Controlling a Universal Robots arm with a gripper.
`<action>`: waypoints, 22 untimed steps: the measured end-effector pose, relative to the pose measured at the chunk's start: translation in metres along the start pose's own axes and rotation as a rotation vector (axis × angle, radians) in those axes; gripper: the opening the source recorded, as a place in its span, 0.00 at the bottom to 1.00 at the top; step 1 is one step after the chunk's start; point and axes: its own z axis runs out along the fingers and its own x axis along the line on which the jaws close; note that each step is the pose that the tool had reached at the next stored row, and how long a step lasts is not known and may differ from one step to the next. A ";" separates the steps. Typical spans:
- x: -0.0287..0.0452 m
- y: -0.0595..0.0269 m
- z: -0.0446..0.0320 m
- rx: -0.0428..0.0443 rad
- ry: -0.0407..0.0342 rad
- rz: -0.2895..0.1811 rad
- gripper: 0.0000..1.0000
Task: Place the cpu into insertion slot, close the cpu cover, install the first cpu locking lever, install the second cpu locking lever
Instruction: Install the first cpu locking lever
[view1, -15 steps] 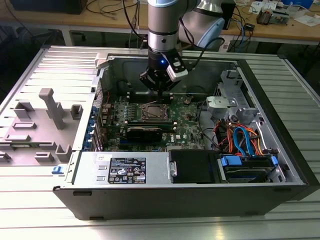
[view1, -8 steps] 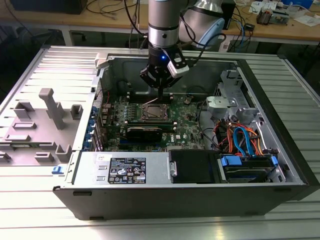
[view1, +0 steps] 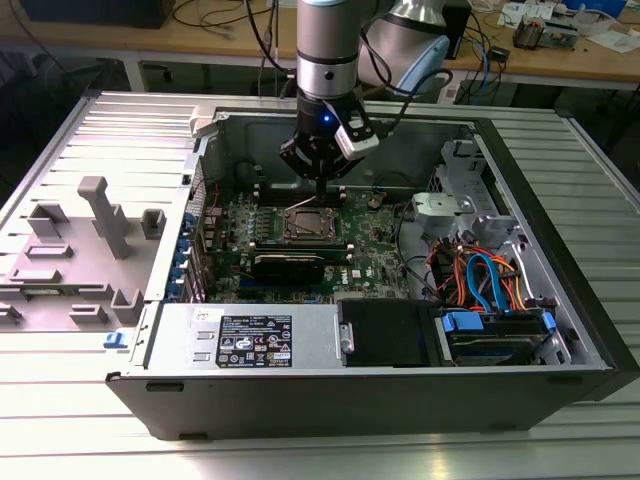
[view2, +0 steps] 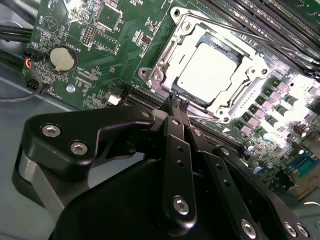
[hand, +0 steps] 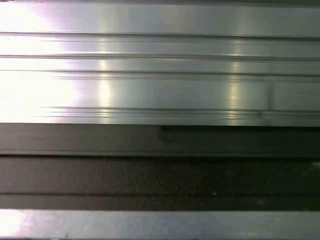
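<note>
Inside the open computer case (view1: 560, 300), my gripper (view1: 322, 186) hangs just above the green board, over the far edge of the insertion slot (view1: 308, 222). In the second wrist view the cpu (view2: 207, 70) lies flat in the slot, its pale metal top showing through the window of the cpu cover (view2: 169, 54). The cover lies down over the cpu. My gripper (view2: 177, 101) is shut with nothing between its tips, which sit right at the slot's rim (view2: 150, 75). A thin locking lever (view2: 235, 31) runs along the slot's opposite side.
Long black memory slots (view1: 290, 262) flank the socket. A coin battery (view2: 63, 58) sits on the board. Orange and blue cables (view1: 480, 280) and a drive bay fill the exterior view's right. A grey fixture with blocks (view1: 100, 215) stands on the ribbed metal table (hand: 160, 75) at the left.
</note>
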 end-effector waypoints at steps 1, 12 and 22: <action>0.0000 0.0001 0.0004 -0.0001 0.0000 0.000 0.11; 0.0063 0.0078 0.0101 -0.0071 -0.0006 -0.002 0.11; 0.0020 0.0064 0.0158 -0.0026 0.0024 -0.002 0.11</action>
